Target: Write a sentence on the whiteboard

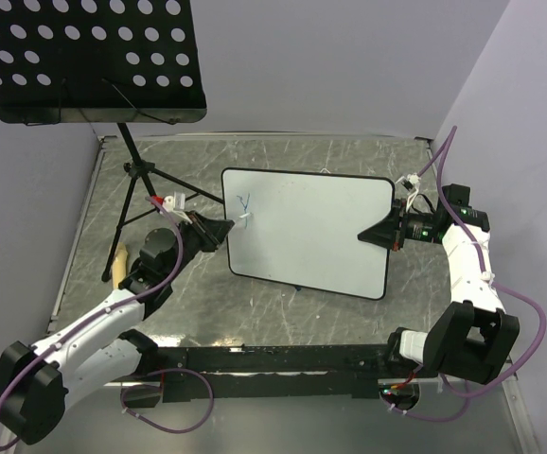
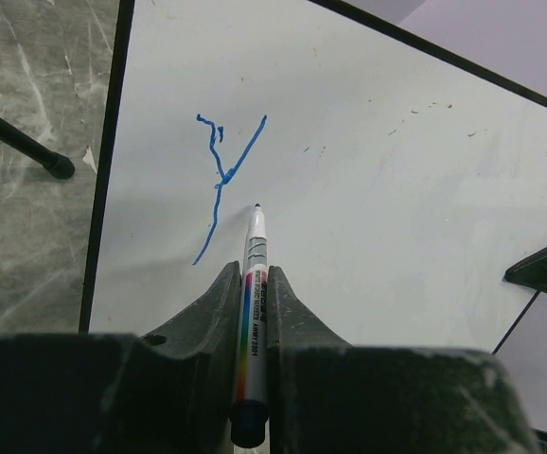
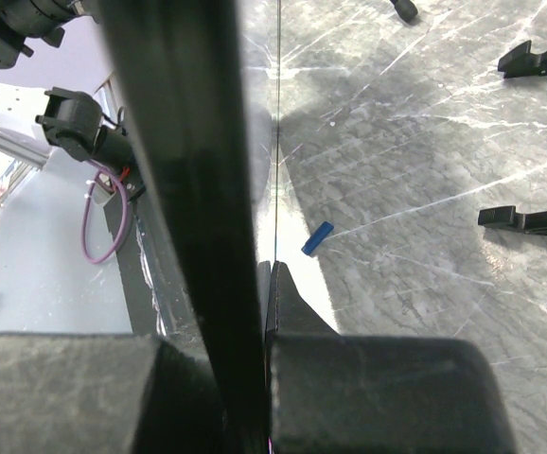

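The whiteboard (image 1: 307, 232) stands tilted at the middle of the table. Of the sentence, a single blue letter Y (image 2: 221, 175) shows near the board's upper left corner, also visible from above as a small blue mark (image 1: 245, 202). My left gripper (image 2: 253, 270) is shut on a white marker (image 2: 255, 284) with a rainbow stripe. The marker's tip (image 2: 257, 206) sits at the board's surface just right of the Y's stem. My right gripper (image 1: 378, 234) is shut on the whiteboard's right edge, and its wrist view shows the black frame (image 3: 184, 189) edge-on between the fingers (image 3: 288, 303).
A black perforated music-stand tray (image 1: 89, 57) hangs over the back left, its tripod legs (image 1: 136, 189) reaching down beside the left arm. A blue marker cap (image 3: 317, 237) and small black feet pieces (image 3: 529, 219) lie on the grey table behind the board.
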{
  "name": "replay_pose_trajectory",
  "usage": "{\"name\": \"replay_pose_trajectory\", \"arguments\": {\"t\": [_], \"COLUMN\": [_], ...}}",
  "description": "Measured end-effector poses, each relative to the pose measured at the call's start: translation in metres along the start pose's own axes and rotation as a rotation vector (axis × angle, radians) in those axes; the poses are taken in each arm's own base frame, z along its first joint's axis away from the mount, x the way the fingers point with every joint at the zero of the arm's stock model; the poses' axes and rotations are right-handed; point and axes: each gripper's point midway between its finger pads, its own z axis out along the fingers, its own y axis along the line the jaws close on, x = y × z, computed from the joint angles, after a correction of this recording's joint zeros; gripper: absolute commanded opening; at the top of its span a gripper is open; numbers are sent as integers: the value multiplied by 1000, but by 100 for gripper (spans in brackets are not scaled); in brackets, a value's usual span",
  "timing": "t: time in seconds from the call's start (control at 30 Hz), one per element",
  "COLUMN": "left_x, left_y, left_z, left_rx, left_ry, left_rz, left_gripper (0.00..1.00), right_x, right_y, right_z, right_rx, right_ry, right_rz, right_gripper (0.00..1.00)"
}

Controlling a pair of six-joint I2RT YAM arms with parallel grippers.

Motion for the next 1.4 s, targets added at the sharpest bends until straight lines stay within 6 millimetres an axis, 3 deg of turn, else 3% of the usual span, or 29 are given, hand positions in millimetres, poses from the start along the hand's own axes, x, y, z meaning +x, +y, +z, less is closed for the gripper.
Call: {"name": "replay_pose_trajectory", "arguments": {"t": [0.63,1.4], "left_x": [11,10], "left_y": [13,4], "left_z": [6,15], "left_rx": [-43,-4], "left_ry": [33,42], "left_rz": [0,-4], "left_gripper": [1,1], "right_x": [1,0], "right_y": [0,-1], "right_z": [0,-1], "right_rx": [4,10], "right_ry": [4,3], "right_rz": [16,14], "right_gripper": [0,0]}}
